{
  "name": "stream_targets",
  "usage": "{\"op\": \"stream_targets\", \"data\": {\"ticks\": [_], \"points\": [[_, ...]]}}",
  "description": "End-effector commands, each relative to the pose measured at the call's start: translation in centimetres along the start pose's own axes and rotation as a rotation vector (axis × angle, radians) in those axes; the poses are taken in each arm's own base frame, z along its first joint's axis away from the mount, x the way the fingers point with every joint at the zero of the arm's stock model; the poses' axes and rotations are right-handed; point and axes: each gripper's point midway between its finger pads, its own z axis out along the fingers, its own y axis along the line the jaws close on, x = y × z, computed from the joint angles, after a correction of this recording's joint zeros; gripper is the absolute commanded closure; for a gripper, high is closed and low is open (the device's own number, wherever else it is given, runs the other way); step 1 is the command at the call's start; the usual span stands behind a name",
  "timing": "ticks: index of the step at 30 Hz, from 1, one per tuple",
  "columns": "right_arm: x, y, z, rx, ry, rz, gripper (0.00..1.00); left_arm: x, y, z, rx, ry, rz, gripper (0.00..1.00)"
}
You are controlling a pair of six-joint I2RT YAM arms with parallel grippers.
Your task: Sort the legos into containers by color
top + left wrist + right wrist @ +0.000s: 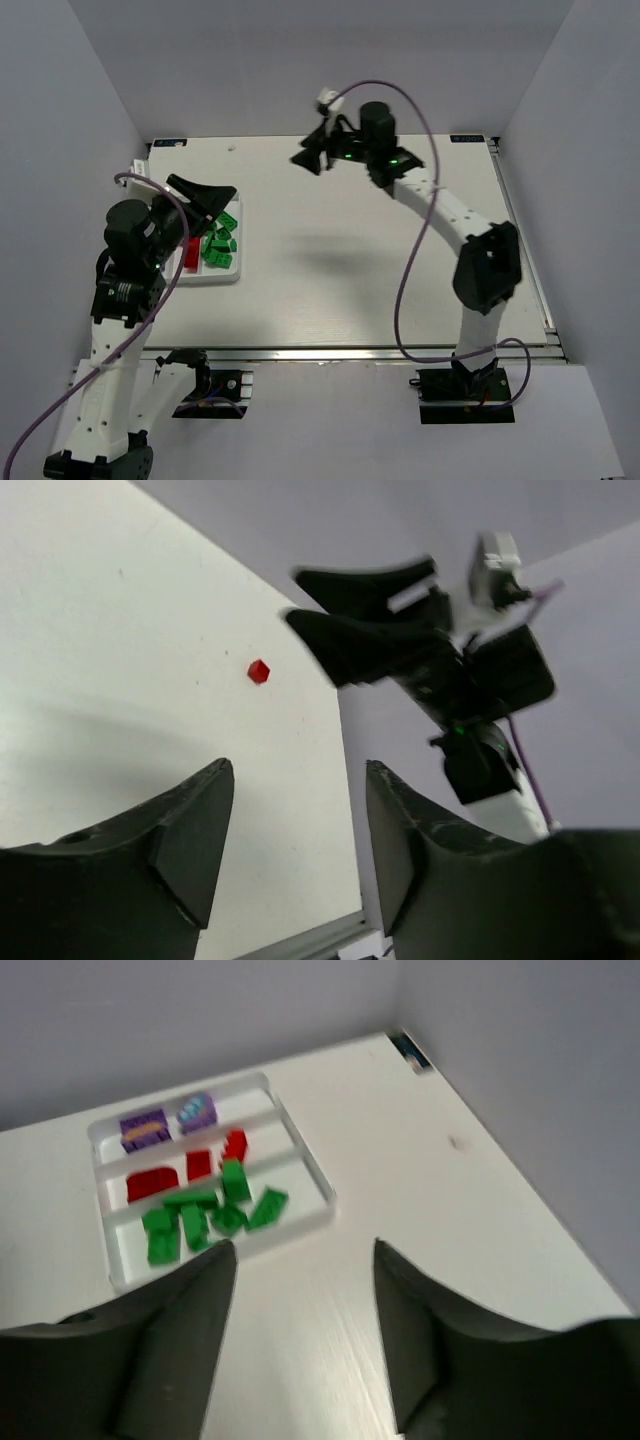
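Now: small red plastic brick (259, 671) lies on white table (110, 690), far ahead of left gripper (298, 772), seemingly nearer right gripper (293, 596) (both parted, empty).

Green, red, purple legos (190, 1200) in divided white tray (312, 1175)

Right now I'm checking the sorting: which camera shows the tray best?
The right wrist view: the tray shows almost whole, three compartments visible. In the top view the left arm hides part of it; the left wrist view misses it.
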Motion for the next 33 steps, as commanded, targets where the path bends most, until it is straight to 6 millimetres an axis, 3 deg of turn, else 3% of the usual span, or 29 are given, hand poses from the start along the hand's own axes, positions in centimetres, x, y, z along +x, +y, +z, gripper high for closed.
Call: {"op": "stream_targets", "data": {"ticks": [1, 3, 4, 5, 6, 7, 12, 16, 20, 23, 30, 32, 33], "points": [[5.0, -0.8, -7.7, 0.028, 0.178, 0.152, 0.42, 1.5, 1.0, 1.1, -0.003, 0.065, -0.032, 0.34], [5.1, -2.8, -12.1, 0.108, 0.207, 0.147, 0.54, 2.0, 1.7, 1.5, -0.013, 0.074, -0.032, 0.30], [7.1, -2.8, -13.9, 0.125, 0.261, 0.197, 0.56, 2.5, 2.5, 1.8, -0.026, 0.085, -0.039, 0.30], [7.8, -3.3, -15.3, 0.149, 0.280, 0.216, 0.57, 2.8, 2.8, 2.0, -0.030, 0.096, -0.042, 0.30], [7.7, -4.9, -17.9, 0.213, 0.281, 0.223, 0.56, 3.0, 2.9, 2.2, -0.025, 0.101, -0.042, 0.29], [9.2, -5.5, -19.5, 0.249, 0.306, 0.259, 0.55, 3.4, 3.3, 2.5, -0.030, 0.111, -0.046, 0.29], [12.7, -10.3, -27.6, 0.466, 0.370, 0.373, 0.34, 5.1, 4.0, 4.0, -0.038, 0.155, -0.037, 0.27], [15.7, -12.7, -31.7, 0.574, 0.456, 0.437, 0.22, 6.6, 3.8, 5.5, -0.043, 0.181, -0.022, 0.27], [17.5, -14.9, -33.8, 0.654, 0.514, 0.480, 0.21, 9.1, 3.4, 7.1, -0.048, 0.237, -0.001, 0.26], [19.4, -15.8, -34.3, 0.684, 0.572, 0.519, 0.20, 9.8, 2.9, 7.7, -0.037, 0.245, 0.002, 0.26], [22.3, -19.4, -35.1, 0.784, 0.664, 0.614, 0.22, 9.8, 3.3, 8.0, -0.065, 0.236, 0.017, 0.24], [21.9, -20.5, -35.2, 0.797, 0.669, 0.594, 0.22, 10.0, 3.7, 8.0, -0.073, 0.238, 0.016, 0.24], [23.1, -20.5, -35.1, 0.782, 0.694, 0.613, 0.22, 10.0, 3.7, 8.0, -0.073, 0.237, 0.011, 0.24]]}}
